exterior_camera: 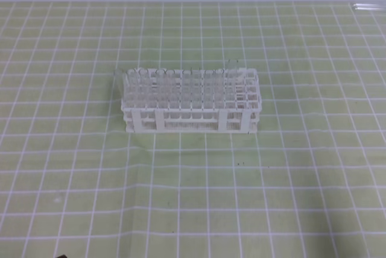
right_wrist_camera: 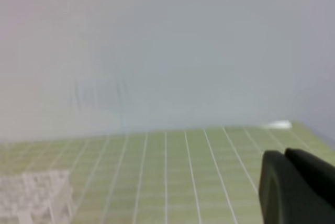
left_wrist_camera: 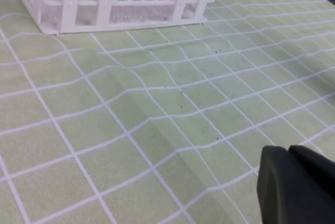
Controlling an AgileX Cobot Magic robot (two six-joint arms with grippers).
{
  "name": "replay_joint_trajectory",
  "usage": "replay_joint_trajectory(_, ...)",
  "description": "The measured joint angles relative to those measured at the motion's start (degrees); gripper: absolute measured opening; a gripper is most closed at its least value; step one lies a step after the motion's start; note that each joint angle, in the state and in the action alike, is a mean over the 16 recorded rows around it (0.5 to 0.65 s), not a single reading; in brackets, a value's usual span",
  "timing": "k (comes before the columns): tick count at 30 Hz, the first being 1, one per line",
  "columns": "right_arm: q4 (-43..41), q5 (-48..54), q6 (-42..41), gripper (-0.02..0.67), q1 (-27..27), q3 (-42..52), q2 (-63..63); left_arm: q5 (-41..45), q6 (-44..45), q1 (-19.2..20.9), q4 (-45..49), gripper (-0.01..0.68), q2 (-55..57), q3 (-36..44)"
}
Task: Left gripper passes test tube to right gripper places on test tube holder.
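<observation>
The white test tube holder (exterior_camera: 192, 102) stands mid-mat with rows of clear tubes in its left and middle holes. Its front wall (left_wrist_camera: 112, 1) fills the top of the left wrist view, and one corner (right_wrist_camera: 36, 195) shows low left in the right wrist view. A slim clear glinting thing (exterior_camera: 369, 6), possibly the test tube, lies at the mat's far right edge. The left gripper (left_wrist_camera: 289, 149) hangs low over bare mat in front of the rack, fingers together and empty. The right gripper (right_wrist_camera: 285, 152) is also shut and empty, to the right of the rack. Only a small dark gripper tip shows in the high view, at the bottom left edge.
A green mat with a white grid (exterior_camera: 181, 198) covers the table and is wrinkled (left_wrist_camera: 157, 119) in front of the rack. A pale wall (right_wrist_camera: 167, 51) rises behind the mat's far edge. A small white streak (right_wrist_camera: 277, 125) lies at that edge.
</observation>
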Motion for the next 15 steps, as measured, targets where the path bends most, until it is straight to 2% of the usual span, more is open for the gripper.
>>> replay_joint_trajectory(10,16.16,10.86,-19.84,-0.015,-0.08,0.00,0.00,-0.05,0.00,0.01,0.01,-0.002,0.02,0.07)
replay_joint_trajectory(15,17.92,15.41,-22.06,-0.015,-0.13,0.00,0.00,-0.05,0.00,0.01,0.01,-0.002,0.02,0.07)
